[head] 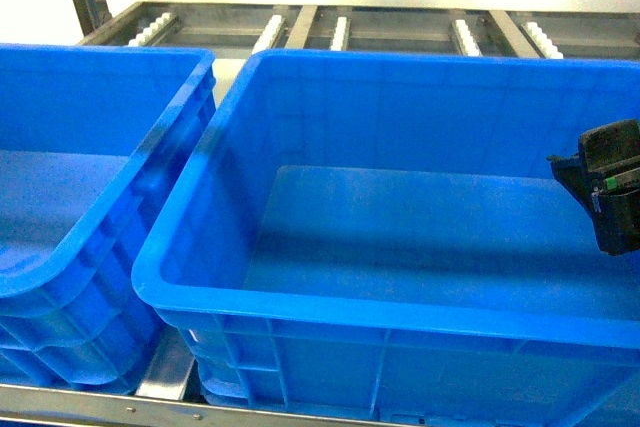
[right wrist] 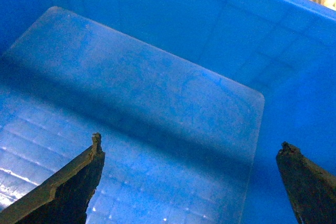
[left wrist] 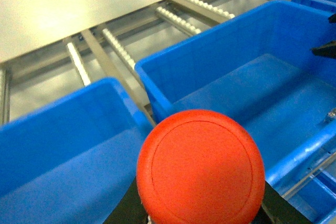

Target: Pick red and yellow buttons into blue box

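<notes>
The red button (left wrist: 200,169) fills the lower middle of the left wrist view, its round cap facing the camera. My left gripper (left wrist: 199,217) is shut on it, with black jaws showing on both sides below the cap, held above the rims of two blue boxes. That gripper is outside the head view. The large blue box (head: 300,309) takes up the middle of the head view and its floor is bare. My right gripper (head: 608,189) hangs inside it by the right wall, and this gripper (right wrist: 191,144) is open with nothing between its fingers. No yellow button is in view.
A second blue box (head: 90,147) stands touching the first on the left. Behind both runs a metal roller rack (head: 340,29) under a pale wall. A steel frame rail (head: 100,407) crosses the front below the boxes.
</notes>
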Available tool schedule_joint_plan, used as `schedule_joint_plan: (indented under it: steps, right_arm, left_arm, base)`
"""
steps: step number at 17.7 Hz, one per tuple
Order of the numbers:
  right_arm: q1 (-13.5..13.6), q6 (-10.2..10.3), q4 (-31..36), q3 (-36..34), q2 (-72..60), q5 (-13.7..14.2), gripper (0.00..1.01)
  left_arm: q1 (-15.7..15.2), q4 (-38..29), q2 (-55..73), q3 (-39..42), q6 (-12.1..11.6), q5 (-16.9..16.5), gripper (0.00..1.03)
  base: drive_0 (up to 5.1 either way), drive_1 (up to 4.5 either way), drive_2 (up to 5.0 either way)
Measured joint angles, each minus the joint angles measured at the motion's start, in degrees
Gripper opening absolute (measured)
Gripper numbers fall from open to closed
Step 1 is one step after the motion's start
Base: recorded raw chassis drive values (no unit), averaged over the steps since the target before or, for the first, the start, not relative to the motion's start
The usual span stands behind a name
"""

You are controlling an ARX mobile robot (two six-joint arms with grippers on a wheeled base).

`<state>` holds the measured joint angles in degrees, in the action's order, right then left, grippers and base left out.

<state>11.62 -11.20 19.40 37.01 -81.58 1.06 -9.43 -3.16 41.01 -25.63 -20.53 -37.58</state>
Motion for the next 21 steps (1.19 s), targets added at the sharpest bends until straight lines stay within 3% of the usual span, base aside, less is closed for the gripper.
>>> schedule_joint_plan:
  steps: [2, 5, 8, 10, 14, 16, 21]
  right_arm:
    - [-0.02, -0.02, -0.02, 0.00, 0.00, -0.02, 0.98]
    - [0.00, -0.02, 0.00, 0.00, 0.00, -0.02, 0.98]
    - [-0.02, -0.02, 0.00, 0.00, 0.00, -0.02, 0.98]
    - [0.00, -0.02, 0.00, 0.00, 0.00, -0.02, 0.98]
    - [0.00, -0.02, 0.02, 0.00, 0.00, -0.02, 0.98]
    - [-0.02, -0.02, 0.00, 0.00, 0.00, -0.02, 0.98]
    - [0.00, -0.02, 0.02, 0.00, 0.00, -0.02, 0.98]
  left_arm:
    - [5.60, -5.05, 10.97, -6.36, -3.26, 3.76, 0.24]
    - [10.05, -5.40, 21.62, -11.45, -8.02, 6.99, 0.24]
    - [14.08, 2.56, 28.61, -16.90, -9.53, 7.72, 0.24]
    - [16.61, 2.82, 32.76, -19.19, -10.75, 9.11, 0.24]
    - [19.71, 0.28, 38.10, -20.37, -10.95, 12.94, 0.24]
    - [21.90, -2.25, 41.27, -20.55, -10.69, 13.40, 0.24]
    - [23.08, -3.34, 43.78, -21.11, -10.10, 13.27, 0.24]
  base:
    - [0.0, 0.00, 0.0]
    - [0.0, 0.00, 0.0]
    - [0.0, 0.00, 0.0]
    - [0.0, 0.00, 0.0]
    - [0.0, 0.00, 0.0]
    - [0.0, 0.00, 0.0]
    - [0.0, 0.00, 0.0]
